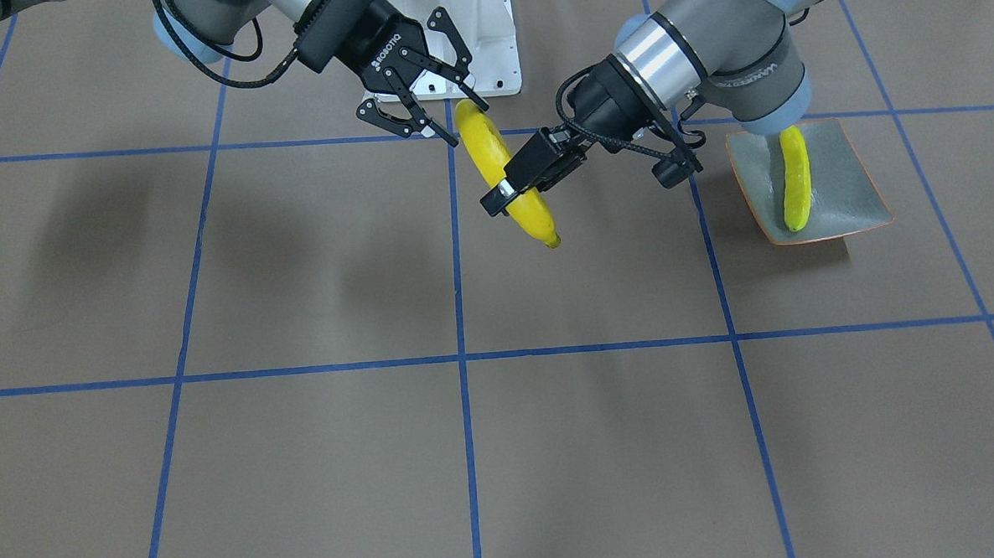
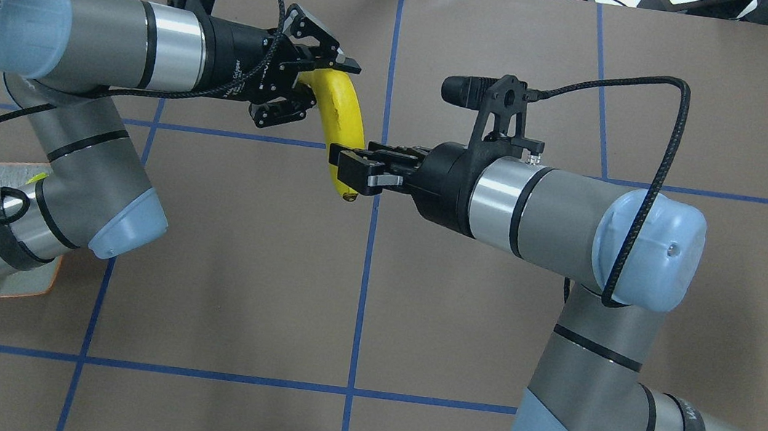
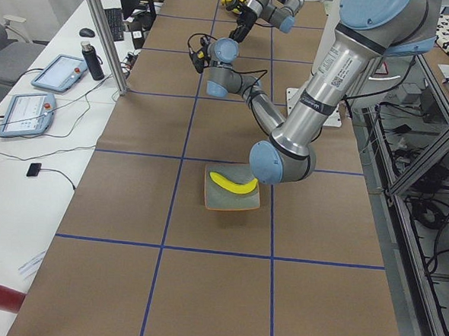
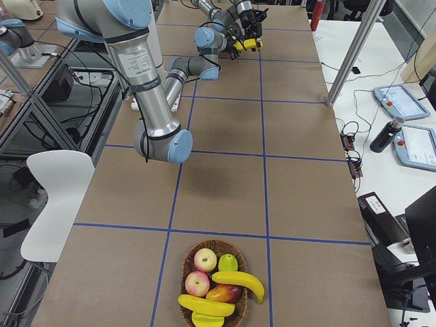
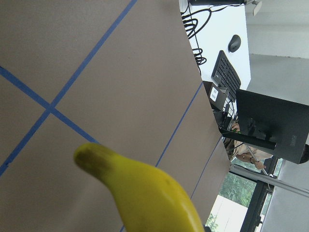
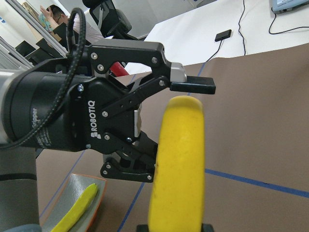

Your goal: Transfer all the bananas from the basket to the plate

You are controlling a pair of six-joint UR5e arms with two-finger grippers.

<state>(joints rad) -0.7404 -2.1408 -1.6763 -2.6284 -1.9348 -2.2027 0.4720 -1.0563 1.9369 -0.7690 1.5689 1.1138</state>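
A yellow banana [image 2: 345, 112] hangs in the air above the table's middle. My left gripper is shut on its lower part, and the brown tip pokes out just past the fingers. My right gripper is opening around the banana's other end, with its jaws spread on either side. The grey-green plate [image 1: 845, 188] lies on my left with one banana [image 1: 795, 178] in it. Far off at the table's right end, the wicker basket [image 4: 185, 272] holds two more bananas [image 4: 238, 281] among other fruit.
Two apples [image 4: 204, 260], a green fruit and a reddish one share the basket. The white robot mount [image 1: 453, 38] stands at the table's near edge. My left arm's elbow [image 2: 126, 228] hangs over the plate. Desks with tablets flank the table; a person sits beyond.
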